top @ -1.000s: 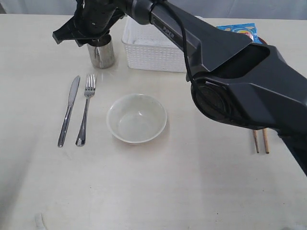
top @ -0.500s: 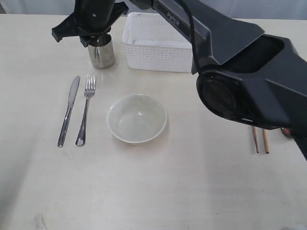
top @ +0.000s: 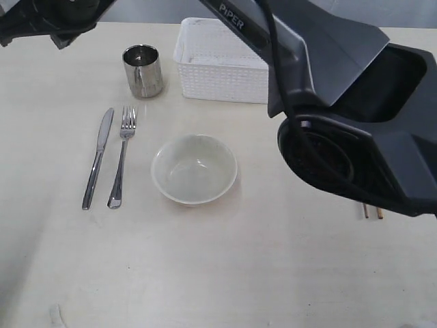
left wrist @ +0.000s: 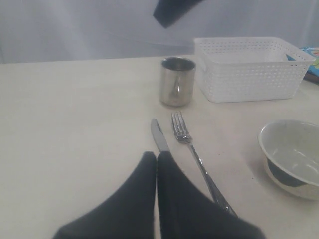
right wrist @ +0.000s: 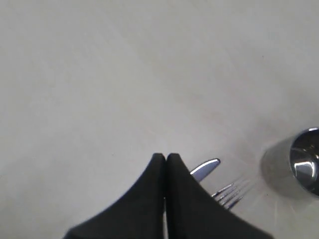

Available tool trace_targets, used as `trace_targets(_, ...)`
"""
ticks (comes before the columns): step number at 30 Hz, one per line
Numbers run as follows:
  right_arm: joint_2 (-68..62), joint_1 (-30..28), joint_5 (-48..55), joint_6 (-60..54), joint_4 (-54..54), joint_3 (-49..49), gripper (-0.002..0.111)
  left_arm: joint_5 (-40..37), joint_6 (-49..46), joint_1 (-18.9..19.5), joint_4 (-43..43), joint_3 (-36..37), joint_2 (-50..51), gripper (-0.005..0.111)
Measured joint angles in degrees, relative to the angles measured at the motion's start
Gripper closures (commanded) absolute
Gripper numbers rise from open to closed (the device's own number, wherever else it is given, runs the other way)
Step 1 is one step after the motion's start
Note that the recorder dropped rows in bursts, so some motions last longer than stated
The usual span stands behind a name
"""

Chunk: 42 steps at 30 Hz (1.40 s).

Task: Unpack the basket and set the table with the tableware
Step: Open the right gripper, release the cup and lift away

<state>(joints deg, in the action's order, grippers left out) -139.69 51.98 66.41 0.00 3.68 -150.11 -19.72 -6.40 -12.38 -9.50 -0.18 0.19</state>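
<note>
basket (top: 222,75) off to the right, nothing in hand

across the tabletop (top: 273,273), the basket sits at the far edge, bowl (top: 194,169) in front, cup (top: 143,70) beside its left end. my right tool (right wrist: 166,158), clenched empty, hangs left of the cup; left tool (left wrist: 157,155) likewise, by the knife (top: 97,158).

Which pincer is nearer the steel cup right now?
Right. The right pincer hangs raised just to one side of the steel cup. The left pincer sits back by the knife's handle end, the cup well beyond it.
</note>
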Motion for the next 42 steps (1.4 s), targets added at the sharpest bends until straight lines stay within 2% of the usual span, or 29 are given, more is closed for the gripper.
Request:
trace_targets(23, 3.67, 1.75, -2.73, -1.59, 3.35, 1.19, 0.109, 0.00, 0.00, 0.00, 0.00, 0.00, 0.00, 0.107)
trace_targets(26, 7.01, 1.75, -8.97, -1.90, 3.35, 9.19, 0.109, 0.00, 0.00, 0.00, 0.00, 0.00, 0.00, 0.107)
trace_targets(34, 20.08, 0.77, -40.70, -2.41, -2.64, 45.27, 0.108, 0.00, 0.00, 0.00, 0.00, 0.00, 0.00, 0.107)
trace_targets(37, 20.55, -1.24, -43.69, -2.12, -2.87, 51.94, 0.108, 0.00, 0.00, 0.00, 0.00, 0.00, 0.00, 0.107)
trace_targets(42, 20.64, -4.24, -40.96, -1.09, -1.00, 54.15, 0.108, 0.00, 0.00, 0.00, 0.00, 0.00, 0.00, 0.107)
